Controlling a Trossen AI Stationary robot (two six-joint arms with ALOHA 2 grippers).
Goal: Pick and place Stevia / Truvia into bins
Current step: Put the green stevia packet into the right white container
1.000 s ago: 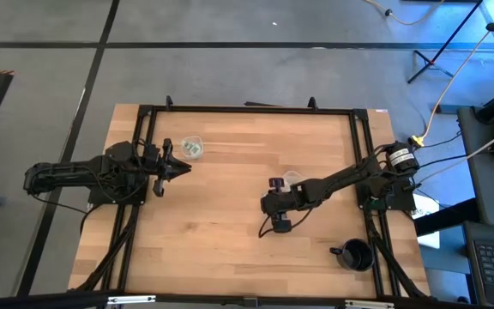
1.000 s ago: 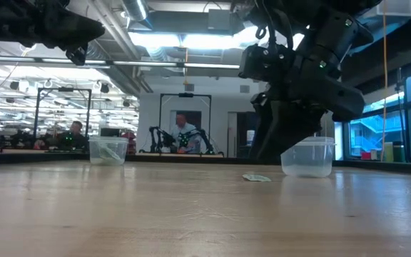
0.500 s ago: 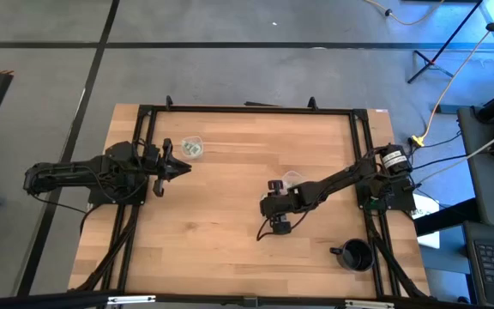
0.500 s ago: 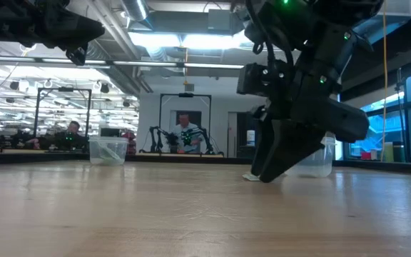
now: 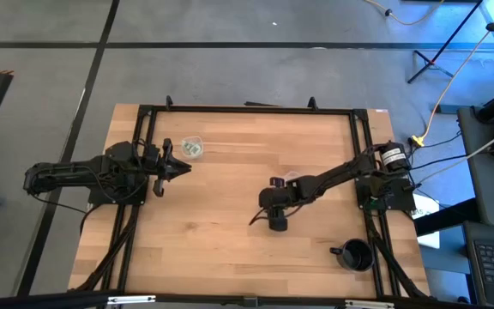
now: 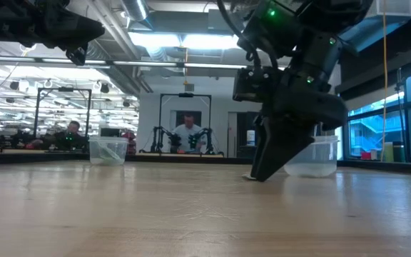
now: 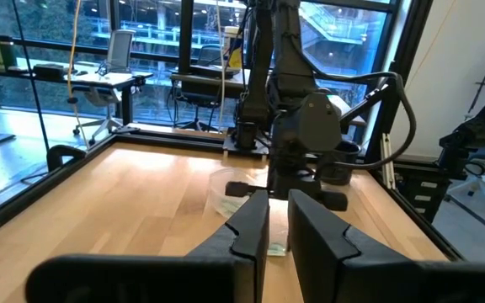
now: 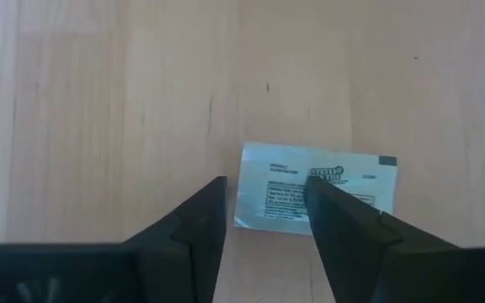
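1. One small flat white-and-green paper packet lies printed side up on the light wooden table, near the table's middle. In the right wrist view it sits at the tips of the right gripper, whose two dark fingers are spread apart, one over the packet's face and the other on bare wood beside its edge; the packet is not pinched.
2. In the low view the right gripper points steeply down with its tips at the table surface, and a pale edge of the packet shows just beside them.
3. From above, the right gripper stands at the end of the dark right arm, which reaches in from the table's right side toward the centre.
4. Just behind the right gripper stands a small round clear plastic cup, upright on the table; in the high view this cup shows close to the arm. Its contents cannot be made out.
5. At the front right corner stands a black mug with a handle, well apart from the packet.
6. The left gripper hovers above the table's left side, fingers slightly parted and holding nothing.
7. Near the left gripper, toward the far left corner, stands a second clear plastic cup, holding green-and-white packets; in the low view this cup stands upright.
8. Beyond the table, two people sit in the room behind.
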